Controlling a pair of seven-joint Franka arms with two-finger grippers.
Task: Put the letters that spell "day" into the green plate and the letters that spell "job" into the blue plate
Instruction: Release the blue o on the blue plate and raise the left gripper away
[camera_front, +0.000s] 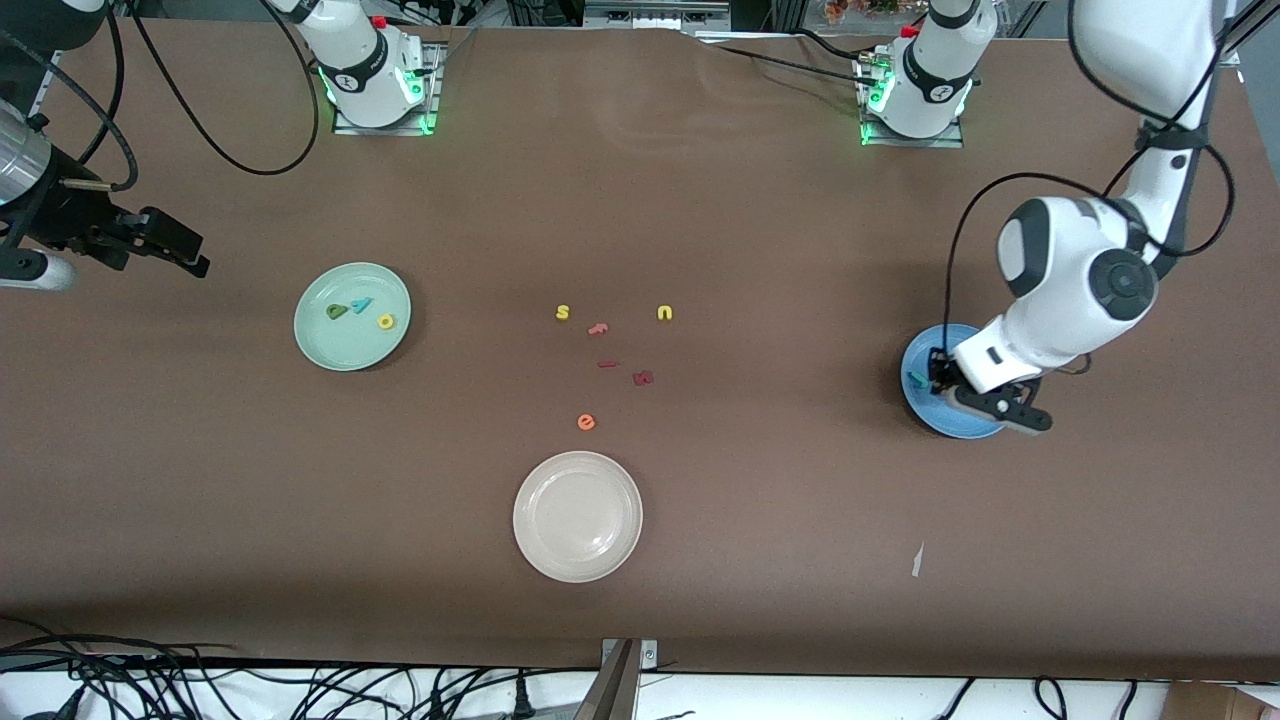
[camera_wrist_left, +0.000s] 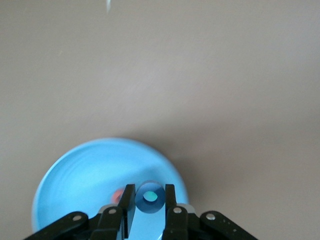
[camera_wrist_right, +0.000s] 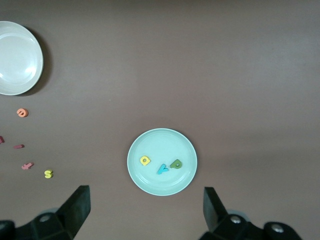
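Clamped on the blue ring "o" (camera_wrist_left: 149, 197), the left gripper (camera_wrist_left: 150, 207) hangs low over the blue plate (camera_front: 925, 410), its two black fingers (camera_wrist_left: 129, 200) pressing the ring's sides in the left wrist view. A salmon-pink letter (camera_wrist_left: 118, 195) lies on that plate just beside one finger, mostly hidden, so its shape cannot be read. A teal letter (camera_front: 916, 379) shows at the plate's rim in the front view, on the side toward the middle of the table. The blue plate sits toward the left arm's end of the table.

Nearest the front camera lies the cream-white plate (camera_front: 578, 516), with nothing in it. Just farther from the camera is the orange "e" (camera_front: 586, 422), then a loose cluster of small dark red and pink letters (camera_front: 642, 377) whose forms are too small to tell, and farther again the yellow "s" (camera_front: 562, 313) and the yellow "u" (camera_front: 665, 313), well apart from each other.

Toward the right arm's end sits the green plate (camera_front: 325, 350), holding the dark green "a" (camera_front: 337, 311), the teal "y" (camera_front: 360, 305) and the yellow "d" (camera_front: 386, 321) close together in a row.

The right gripper (camera_front: 185, 250) waits with its jaws wide apart and holding nothing, over bare table at the right arm's end, near the green plate; the right wrist view looks down on that plate between its fingers (camera_wrist_right: 77, 205).
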